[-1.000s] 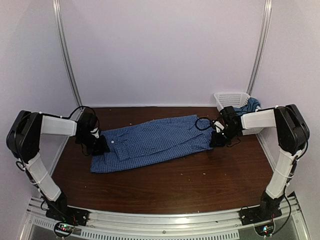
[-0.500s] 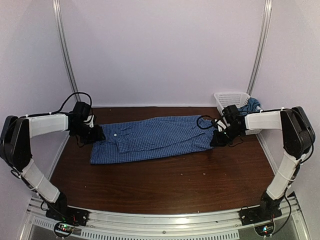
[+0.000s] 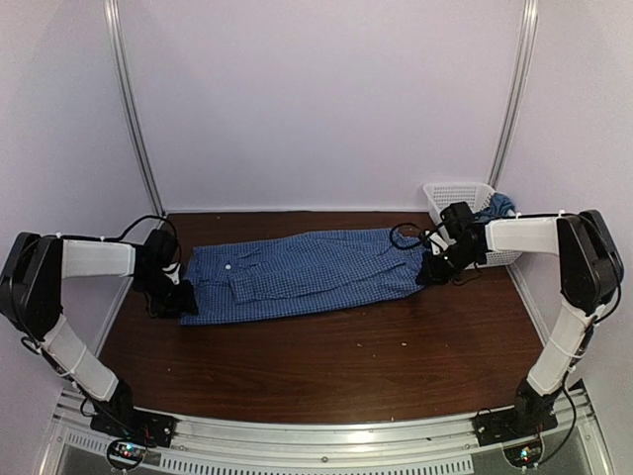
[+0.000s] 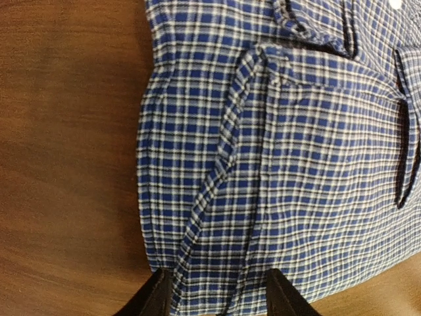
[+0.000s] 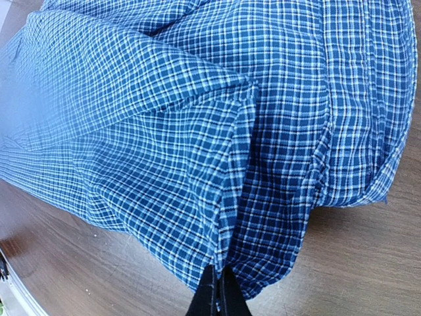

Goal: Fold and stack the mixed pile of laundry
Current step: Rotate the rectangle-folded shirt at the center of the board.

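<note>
Soft checked cotton, the shirt (image 3: 307, 277) lies limp across the desk (image 3: 326, 366), right hand (image 5: 217, 289) clamped on its three o'clock edge, left hand (image 4: 220, 295) parted, ungripping, astride the nine o'clock hem; grip corners

This is a robot test booth in a lab. Plain pale walls (image 3: 326, 99) and metal rails (image 3: 134, 109) enclose a dark wooden table (image 3: 326, 366), with two arms (image 3: 94, 259) bolted to a metal beam (image 3: 326, 440) at its near edge.
</note>
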Motion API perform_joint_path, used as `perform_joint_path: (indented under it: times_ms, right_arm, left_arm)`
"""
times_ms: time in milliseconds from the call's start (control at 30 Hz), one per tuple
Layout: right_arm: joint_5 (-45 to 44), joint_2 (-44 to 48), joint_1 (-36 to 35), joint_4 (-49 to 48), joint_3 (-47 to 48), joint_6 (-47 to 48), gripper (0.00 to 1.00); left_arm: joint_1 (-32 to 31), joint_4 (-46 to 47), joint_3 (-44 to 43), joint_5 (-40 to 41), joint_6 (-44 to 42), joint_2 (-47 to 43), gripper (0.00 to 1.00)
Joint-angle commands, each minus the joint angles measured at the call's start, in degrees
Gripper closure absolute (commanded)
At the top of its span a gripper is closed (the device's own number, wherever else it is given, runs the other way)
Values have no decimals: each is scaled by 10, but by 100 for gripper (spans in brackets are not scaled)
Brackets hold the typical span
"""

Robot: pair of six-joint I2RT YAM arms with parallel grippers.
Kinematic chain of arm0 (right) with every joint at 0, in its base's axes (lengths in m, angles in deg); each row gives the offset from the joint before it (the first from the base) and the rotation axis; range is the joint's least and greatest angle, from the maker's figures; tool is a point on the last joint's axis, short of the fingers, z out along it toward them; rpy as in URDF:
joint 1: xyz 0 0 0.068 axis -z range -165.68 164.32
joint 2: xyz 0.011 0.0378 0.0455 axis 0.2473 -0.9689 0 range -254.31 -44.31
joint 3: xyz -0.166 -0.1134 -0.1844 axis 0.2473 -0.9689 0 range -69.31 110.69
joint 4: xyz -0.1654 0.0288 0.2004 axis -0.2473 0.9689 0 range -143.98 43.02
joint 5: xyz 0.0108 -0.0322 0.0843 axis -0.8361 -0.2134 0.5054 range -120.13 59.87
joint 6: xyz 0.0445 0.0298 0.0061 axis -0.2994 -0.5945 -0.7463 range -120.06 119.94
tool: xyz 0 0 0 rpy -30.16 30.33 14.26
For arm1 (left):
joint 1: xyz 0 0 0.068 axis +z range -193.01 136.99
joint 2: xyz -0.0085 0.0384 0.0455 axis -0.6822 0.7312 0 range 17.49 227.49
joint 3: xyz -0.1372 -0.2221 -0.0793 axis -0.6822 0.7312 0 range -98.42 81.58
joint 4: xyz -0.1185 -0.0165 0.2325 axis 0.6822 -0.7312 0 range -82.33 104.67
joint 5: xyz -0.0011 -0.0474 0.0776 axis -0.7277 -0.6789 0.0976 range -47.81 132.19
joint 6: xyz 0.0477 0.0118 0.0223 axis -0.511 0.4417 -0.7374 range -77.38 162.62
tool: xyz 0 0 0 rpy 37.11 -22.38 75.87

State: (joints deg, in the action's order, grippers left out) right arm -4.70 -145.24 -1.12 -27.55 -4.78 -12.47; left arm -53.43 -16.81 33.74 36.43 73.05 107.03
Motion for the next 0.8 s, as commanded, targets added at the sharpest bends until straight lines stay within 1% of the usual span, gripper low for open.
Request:
perform_joint_path:
  times_ms: [0, 200, 333, 433, 500, 600, 733, 767]
  right_arm:
    - [-33, 3, 4, 19, 33, -3, 100]
    - [-69, -43, 12, 22, 69, -3, 100]
    - [-84, -80, 12, 32, 77, 4, 100]
    - [-90, -82, 11, 32, 44, 10, 100]
    - [-97, -71, 9, 29, 19, 9, 100]
    - [-113, -59, 7, 26, -8, 5, 100]
    - [-120, -65, 7, 26, -7, 2, 95]
    - [-121, -65, 6, 26, -3, 1, 93]
  left_arm:
    - [6, 12, -1, 20, 9, 21, 52]
    - [30, 22, 0, 15, 4, 45, 68]
    - [44, 25, 9, 11, -1, 44, 73]
    - [45, 24, 14, 17, 1, 32, 73]
    - [45, 24, 18, 22, 3, 11, 71]
    - [44, 24, 10, 16, -11, -32, 64]
    - [29, 23, -32, 3, -44, -78, 45]
    - [25, 23, -47, 1, -53, -77, 42]
